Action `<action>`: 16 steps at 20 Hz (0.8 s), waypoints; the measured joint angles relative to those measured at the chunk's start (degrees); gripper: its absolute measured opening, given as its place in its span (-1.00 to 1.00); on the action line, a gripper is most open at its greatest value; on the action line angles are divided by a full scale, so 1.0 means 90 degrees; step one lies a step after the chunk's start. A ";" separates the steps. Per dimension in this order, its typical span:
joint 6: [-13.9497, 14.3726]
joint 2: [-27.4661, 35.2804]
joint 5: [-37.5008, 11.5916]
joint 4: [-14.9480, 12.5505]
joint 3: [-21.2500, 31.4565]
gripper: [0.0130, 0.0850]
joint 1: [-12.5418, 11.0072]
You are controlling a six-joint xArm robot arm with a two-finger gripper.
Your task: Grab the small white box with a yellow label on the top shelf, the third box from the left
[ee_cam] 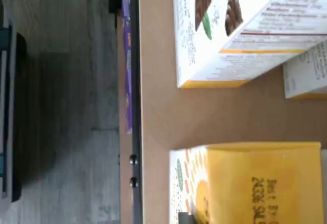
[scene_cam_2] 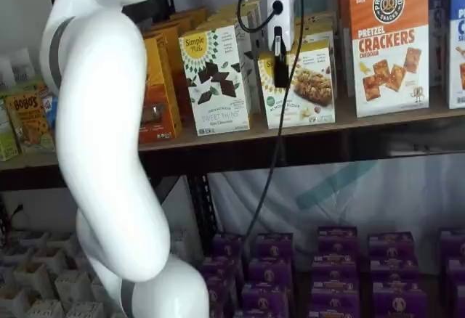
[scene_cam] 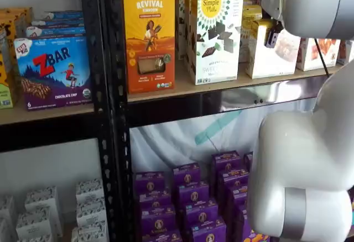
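The gripper (scene_cam_2: 280, 60) hangs in front of the top shelf (scene_cam_2: 320, 125), its white body and a black finger showing in a shelf view, with a cable looping beside it. Only a narrow dark finger is seen against the carton, so I cannot tell whether the claw is spread or closed; nothing appears to be held in it.

Right behind that finger stands the small white box (scene_cam_2: 301, 89), upright on the board, its yellow Simple Mills sunburst partly hidden by the gripper. Whether finger and box touch cannot be told. To its left is the taller white Simple Mills box (scene_cam_2: 216, 78) with dark chocolate pieces, then the orange Revival box (scene_cam: 149, 37); to its right is the pretzel crackers box (scene_cam_2: 389, 42).

As I judge it, the approach is done or nearly so, while the grasp and the lift off the shelf are left: the box sits squarely in its row.
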 joint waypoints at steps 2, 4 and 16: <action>0.0017 0.0041 0.0193 0.0009 -0.0103 -0.33 -0.0006; 0.0023 0.0044 0.0400 0.0033 -0.0184 -0.33 -0.0032; -0.0113 -0.0481 0.0866 0.0126 0.0076 -0.33 -0.0260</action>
